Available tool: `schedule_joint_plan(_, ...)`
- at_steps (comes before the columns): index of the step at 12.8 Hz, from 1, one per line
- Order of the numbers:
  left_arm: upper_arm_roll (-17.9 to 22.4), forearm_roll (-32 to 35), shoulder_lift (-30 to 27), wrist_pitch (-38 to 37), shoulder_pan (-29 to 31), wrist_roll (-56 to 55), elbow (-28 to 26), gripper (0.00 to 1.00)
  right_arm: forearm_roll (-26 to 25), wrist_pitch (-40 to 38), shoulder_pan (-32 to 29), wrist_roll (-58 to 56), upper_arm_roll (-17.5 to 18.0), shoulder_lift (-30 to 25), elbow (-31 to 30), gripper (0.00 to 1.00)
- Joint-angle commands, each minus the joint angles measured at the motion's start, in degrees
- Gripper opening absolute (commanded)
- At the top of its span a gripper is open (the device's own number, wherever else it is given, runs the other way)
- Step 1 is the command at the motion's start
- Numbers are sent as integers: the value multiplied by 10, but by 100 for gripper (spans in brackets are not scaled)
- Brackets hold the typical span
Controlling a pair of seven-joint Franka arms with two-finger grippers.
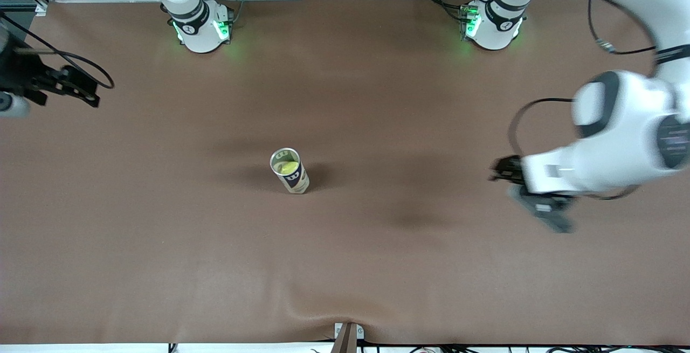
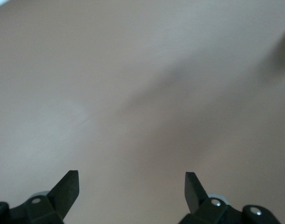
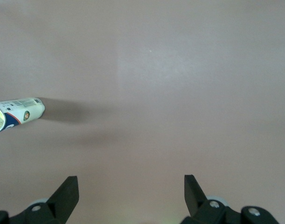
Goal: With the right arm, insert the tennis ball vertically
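At the right arm's end of the worktop [image 1: 161, 267], our right gripper [image 3: 131, 186] hangs with jaws spread and empty. Mid-worktop the can [image 1: 289, 171] stands upright, and the tennis ball [image 1: 288, 167] appears already seated inside it, though the glimpse is small. We judge insertion done; next calls only for staying clear. Our left gripper [image 2: 132, 186] is moving fast, jaws spread.

Even overhead light, soft shadows beside the can [image 1: 289, 171]; the left arm [image 1: 609, 143] shows motion blur.

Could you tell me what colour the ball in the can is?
Yellow-green ball, best in front view.
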Motion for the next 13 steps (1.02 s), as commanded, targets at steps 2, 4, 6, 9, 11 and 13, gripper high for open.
schedule_joint_plan(2, -7, 10, -61, -85, 80, -118, -4, 100, -3, 19, 1, -1, -4, 8, 2, 100)
schedule_joint_plan(4, -3, 10, -92, -124, 87, -159, -5, 100, -3, 19, -1, -1, -5, 7, 2, 100)
schedule_joint_plan(6, 3, 14, -119, -148, 89, -193, -4, 100, -3, 22, -2, 0, -5, 6, 2, 100)
schedule_joint_plan(9, -6, 47, -163, -188, 86, -237, -4, 100, -3, 43, -8, -1, -5, 1, 2, 100)
schedule_joint_plan(11, -7, 43, -178, -225, 81, -276, 0, 100, -3, 44, -9, -1, -6, 1, 1, 100)
schedule_joint_plan(13, 22, 44, -196, -251, 27, -290, 11, 100, -2, 48, -8, -1, -5, -3, 1, 100)
